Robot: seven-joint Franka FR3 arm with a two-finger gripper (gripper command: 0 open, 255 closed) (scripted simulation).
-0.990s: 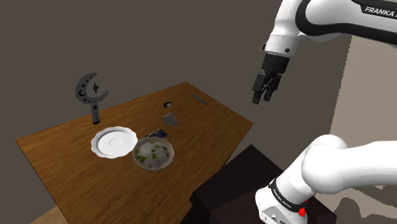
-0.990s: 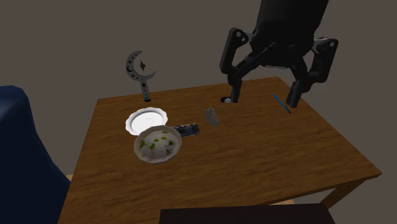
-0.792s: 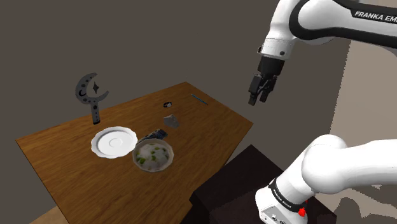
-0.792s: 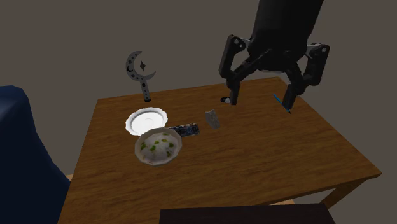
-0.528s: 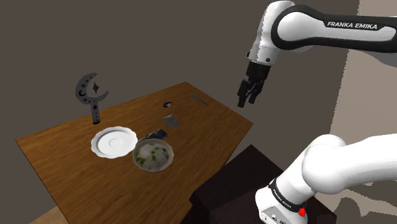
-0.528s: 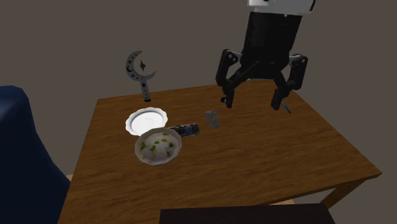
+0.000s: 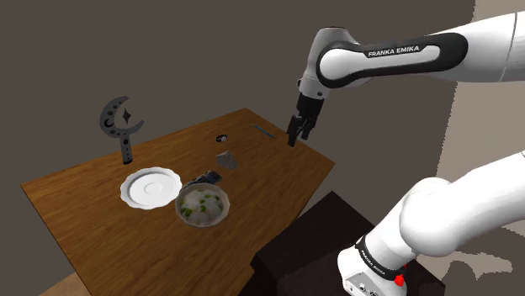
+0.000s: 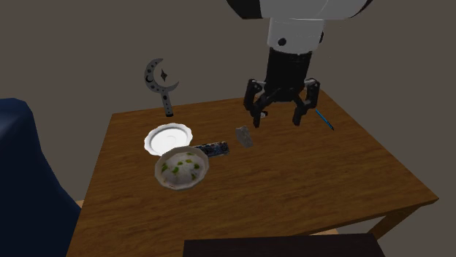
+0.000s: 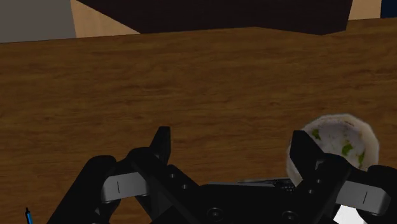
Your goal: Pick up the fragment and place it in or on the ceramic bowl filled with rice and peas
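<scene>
A small grey fragment (image 7: 225,159) is seen lying on the brown wooden table (image 7: 278,168), untouched. Near it, toward the shoulder view's lower left, a pale bowl (image 7: 203,204) is set upright, filled with white rice and green peas.

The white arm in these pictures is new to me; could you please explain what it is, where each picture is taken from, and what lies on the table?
It is a white robot arm on a box stand, ending in black jaws, which stand open above the wooden table and hold nothing. The shoulder view looks down from beside the stand; the second exterior view looks over the table from another spot; the wrist view looks along the jaws. On the table lie a bowl of rice and peas, a white plate beside it, a small grey fragment, a blue pen and a dark crescent ornament on a post.
</scene>
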